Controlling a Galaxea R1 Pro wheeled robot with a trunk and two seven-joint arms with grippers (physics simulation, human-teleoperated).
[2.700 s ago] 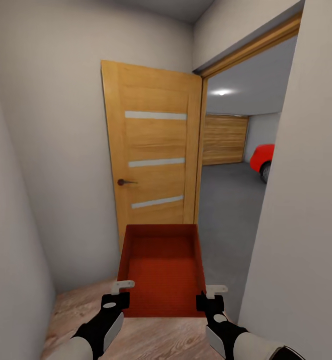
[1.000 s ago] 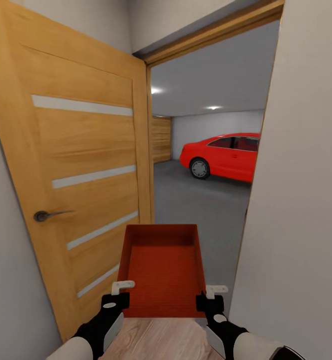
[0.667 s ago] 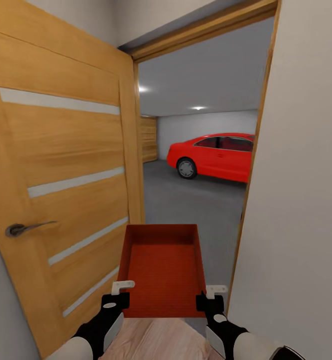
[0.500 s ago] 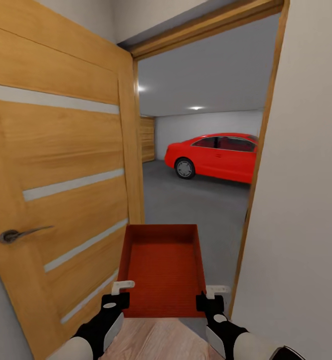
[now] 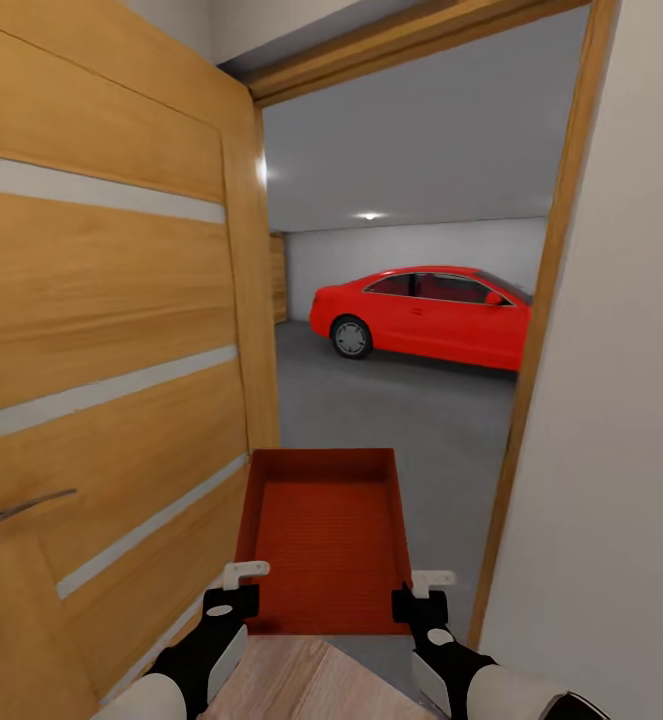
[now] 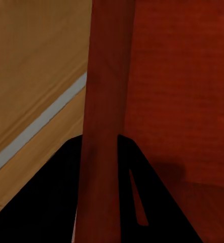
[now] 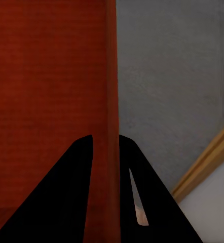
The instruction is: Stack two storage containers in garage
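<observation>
While pale wood-plank flooring (image 5: 301,690) shows at six o'clock in the head view, the dark grey matte concrete floor (image 5: 401,410) of the garage spreads beyond the honey-coloured wooden door frame (image 5: 541,330). At nine o'clock stands an open oak-veneer door (image 5: 111,330) with pale horizontal strips, flat and smooth. At one o'clock sits a glossy red car (image 5: 421,315) against plain white-grey walls. Dead centre, low, the orange-red rectangular thin-walled storage container (image 5: 321,535) is carried level at the threshold, its inner base finely ribbed. Left gripper (image 5: 233,590) pinches the left wall, right gripper (image 5: 423,592) pinches the right wall; both wrist views show each pair of dark fingers (image 6: 99,197) (image 7: 104,192) closed narrow on the thin red rim.
</observation>
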